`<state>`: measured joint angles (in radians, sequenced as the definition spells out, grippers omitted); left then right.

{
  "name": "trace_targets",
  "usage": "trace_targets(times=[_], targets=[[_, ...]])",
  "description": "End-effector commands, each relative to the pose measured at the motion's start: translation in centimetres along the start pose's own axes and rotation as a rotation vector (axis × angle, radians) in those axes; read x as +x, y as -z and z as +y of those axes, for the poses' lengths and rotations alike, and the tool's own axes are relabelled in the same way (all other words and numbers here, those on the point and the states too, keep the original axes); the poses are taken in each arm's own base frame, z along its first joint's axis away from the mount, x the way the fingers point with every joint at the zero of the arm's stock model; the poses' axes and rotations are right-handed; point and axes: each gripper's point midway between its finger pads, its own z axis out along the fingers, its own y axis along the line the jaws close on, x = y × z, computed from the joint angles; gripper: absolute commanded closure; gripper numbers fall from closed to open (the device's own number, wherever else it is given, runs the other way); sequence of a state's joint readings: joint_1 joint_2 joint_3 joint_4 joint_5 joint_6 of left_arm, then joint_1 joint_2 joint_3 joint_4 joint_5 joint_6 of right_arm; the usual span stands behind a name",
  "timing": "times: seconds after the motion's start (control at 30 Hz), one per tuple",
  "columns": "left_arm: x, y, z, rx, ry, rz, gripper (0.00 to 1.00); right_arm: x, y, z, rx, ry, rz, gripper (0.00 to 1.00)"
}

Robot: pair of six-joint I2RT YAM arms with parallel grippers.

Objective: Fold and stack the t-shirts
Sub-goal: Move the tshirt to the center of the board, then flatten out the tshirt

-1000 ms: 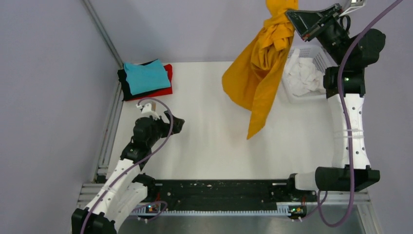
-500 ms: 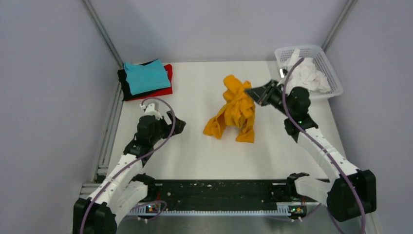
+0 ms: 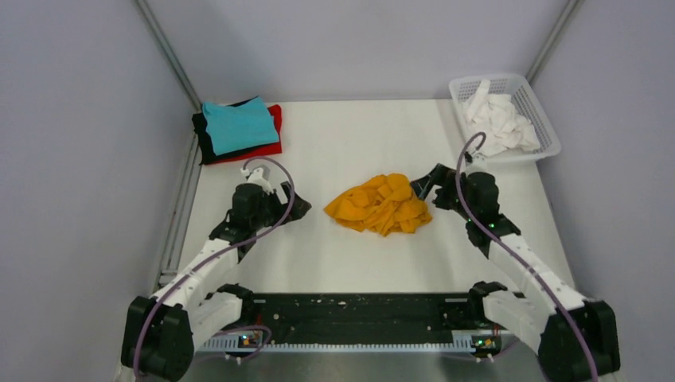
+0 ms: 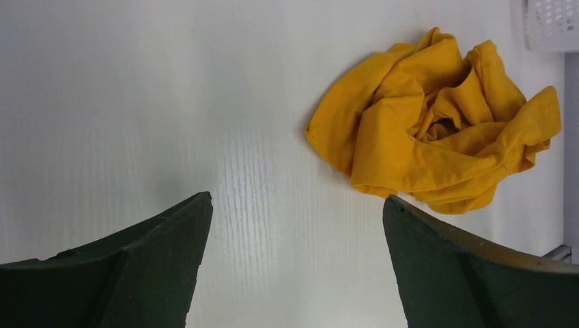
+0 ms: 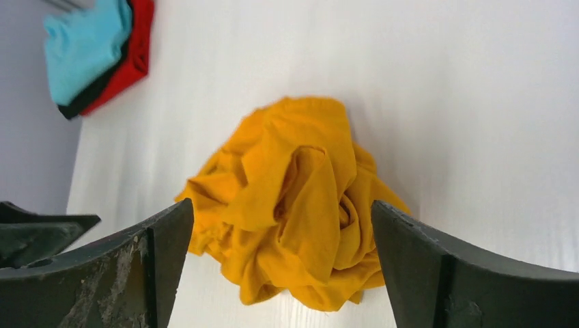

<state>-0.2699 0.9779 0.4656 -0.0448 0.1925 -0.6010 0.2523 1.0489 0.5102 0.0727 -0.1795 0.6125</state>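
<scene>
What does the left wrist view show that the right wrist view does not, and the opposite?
Only the left wrist view shows a corner of the white plastic lattice basket. Only the right wrist view shows the folded stack: teal t-shirt over black t-shirt and red t-shirt. Both show the crumpled mustard-orange t-shirt on the white table, each past its own open gripper, the left gripper or the right gripper.

The table [image 3: 358, 135] lies bare at 12 and 6 o'clock of the crumpled mustard-orange t-shirt [image 3: 380, 204] — open lanes for either arm. The left gripper [image 3: 293, 208], jaws spread, faces it from 9 o'clock across a bare strip; the right gripper [image 3: 420, 185], also spread, crowds its 2 o'clock edge. The folded stack of t-shirts [image 3: 239, 127] fills the far 10 o'clock corner, the white basket [image 3: 544, 119] the 2 o'clock one.
</scene>
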Motion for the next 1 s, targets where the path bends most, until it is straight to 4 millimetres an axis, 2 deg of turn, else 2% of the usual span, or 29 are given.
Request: trace_targets(times=[0.0, 0.07, 0.17, 0.33, 0.53, 0.67, 0.73, 0.87, 0.97], targets=[[-2.3, 0.1, -2.9, 0.114, -0.022, -0.056, 0.01, -4.2, 4.3, -0.6, 0.077, 0.074, -0.235, 0.01], [-2.4, 0.1, -2.9, 0.111, -0.019, -0.054, 0.01, -4.6, 6.5, -0.9, 0.085, 0.092, -0.304, 0.01], [-2.3, -0.3, -2.9, 0.115, -0.011, -0.049, 0.01, -4.5, 8.4, -1.4, 0.09, 0.111, -0.369, 0.01], [-1.9, -2.1, -4.8, 0.204, 0.016, -0.006, 0.01, -4.6, 10.0, -1.2, 0.062, 0.115, -0.434, 0.01], [-0.2, -7.0, -7.0, 0.208, 0.019, 0.148, 0.01, -4.2, 9.8, -1.6, 0.08, 0.121, -0.405, 0.01], [1.2, -10.2, -6.8, 0.13, 0.007, 0.215, 0.01, -3.8, 9.5, -1.8, 0.094, 0.126, -0.372, 0.01], [2.0, -11.1, -6.3, 0.088, 0.003, 0.242, 0.01, -3.7, 9.4, -1.7, 0.092, 0.127, -0.366, 0.01], [4.0, -11.9, -6.7, 0.095, -0.005, 0.308, 0.05, -3.6, 9.3, -2.0, 0.099, 0.124, -0.368, 0.01], [5.8, -11.8, -7.2, 0.103, -0.021, 0.361, 0.15, -3.7, 9.4, -2.1, 0.108, 0.122, -0.372, 0.01]])
